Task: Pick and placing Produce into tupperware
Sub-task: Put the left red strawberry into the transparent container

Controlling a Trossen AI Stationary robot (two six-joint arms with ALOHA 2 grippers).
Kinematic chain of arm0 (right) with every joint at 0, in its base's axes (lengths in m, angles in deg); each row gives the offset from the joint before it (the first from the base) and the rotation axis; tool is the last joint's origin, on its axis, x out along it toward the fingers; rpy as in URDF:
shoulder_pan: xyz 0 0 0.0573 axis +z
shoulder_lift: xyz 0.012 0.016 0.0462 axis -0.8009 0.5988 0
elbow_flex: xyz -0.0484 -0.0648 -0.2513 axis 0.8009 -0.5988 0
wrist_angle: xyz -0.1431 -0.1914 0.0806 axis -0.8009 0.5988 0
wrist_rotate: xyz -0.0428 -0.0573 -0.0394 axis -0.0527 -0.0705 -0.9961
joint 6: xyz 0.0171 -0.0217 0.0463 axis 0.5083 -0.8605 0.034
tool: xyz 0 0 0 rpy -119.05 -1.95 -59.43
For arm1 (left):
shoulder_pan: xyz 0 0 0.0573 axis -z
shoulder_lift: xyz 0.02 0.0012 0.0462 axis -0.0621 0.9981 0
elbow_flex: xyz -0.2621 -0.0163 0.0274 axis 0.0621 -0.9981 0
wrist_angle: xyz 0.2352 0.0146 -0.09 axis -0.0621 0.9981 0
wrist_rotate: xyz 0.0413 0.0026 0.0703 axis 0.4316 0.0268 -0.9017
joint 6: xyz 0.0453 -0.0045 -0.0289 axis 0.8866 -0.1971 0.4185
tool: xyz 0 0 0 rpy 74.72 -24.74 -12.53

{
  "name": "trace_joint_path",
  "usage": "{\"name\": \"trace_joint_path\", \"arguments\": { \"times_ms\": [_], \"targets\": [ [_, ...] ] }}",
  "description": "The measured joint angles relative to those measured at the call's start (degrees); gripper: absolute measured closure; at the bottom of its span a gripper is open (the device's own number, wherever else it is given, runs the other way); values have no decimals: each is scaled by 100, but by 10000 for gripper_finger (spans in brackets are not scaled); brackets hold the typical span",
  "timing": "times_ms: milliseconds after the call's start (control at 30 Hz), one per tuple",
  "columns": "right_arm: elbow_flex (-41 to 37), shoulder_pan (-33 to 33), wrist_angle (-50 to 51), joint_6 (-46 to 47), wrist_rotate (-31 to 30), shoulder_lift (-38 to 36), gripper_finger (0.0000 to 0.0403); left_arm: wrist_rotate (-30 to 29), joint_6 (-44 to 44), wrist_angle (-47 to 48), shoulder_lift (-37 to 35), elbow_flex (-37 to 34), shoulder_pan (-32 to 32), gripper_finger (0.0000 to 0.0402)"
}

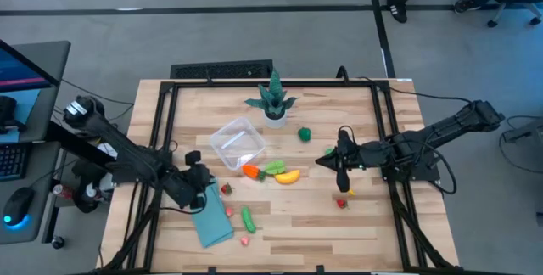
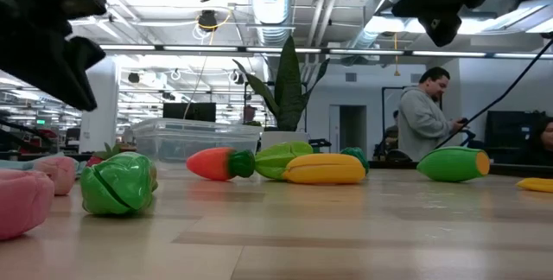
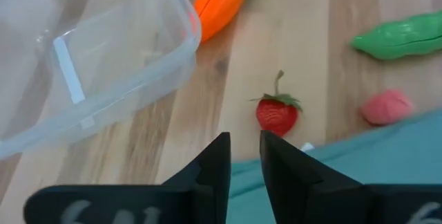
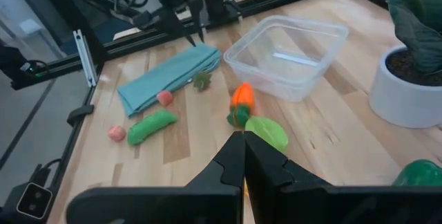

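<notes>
The clear tupperware [image 1: 237, 143] sits empty mid-table. Beside it lie a carrot [image 1: 251, 171], a green piece [image 1: 273, 168] and a yellow piece [image 1: 288, 176]. A strawberry [image 3: 277, 112] lies near the cloth, with a green pod [image 1: 247, 217] and pink pieces [image 1: 244, 240] farther toward the near edge. A round green piece [image 1: 304, 134] sits by the plant, and small red and yellow pieces [image 1: 344, 199] lie at the right. My left gripper [image 3: 243, 148] hovers over the cloth's edge just short of the strawberry, open by a narrow gap. My right gripper [image 4: 243, 141] is shut on nothing, raised right of the yellow piece.
A folded light-blue cloth [image 1: 212, 216] lies under my left gripper. A teal plant in a white pot [image 1: 273, 101] stands near the far edge. Black frame rails [image 1: 161, 139] run along the table's sides. A person [image 2: 423, 116] stands in the room beyond.
</notes>
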Motion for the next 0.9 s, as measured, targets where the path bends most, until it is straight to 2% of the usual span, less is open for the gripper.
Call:
{"name": "trace_joint_path", "arguments": {
  "times_ms": [200,300,367,567,900],
  "targets": [
    [-1,18,-31,31,2,0,403,-28,-599,-885,304,-2,-218,334],
    [-2,18,-65,31,2,0,403,-22,-616,-1221,363,-2,-320,338],
    [-2,18,-91,33,2,0,403,167,-730,-1376,356,-2,-351,339],
    [-2,18,-143,36,2,0,403,457,-702,-1311,356,-4,-407,326],
    [-4,18,-179,132,2,0,403,436,-358,-912,356,-4,-407,262]
  ]
}}
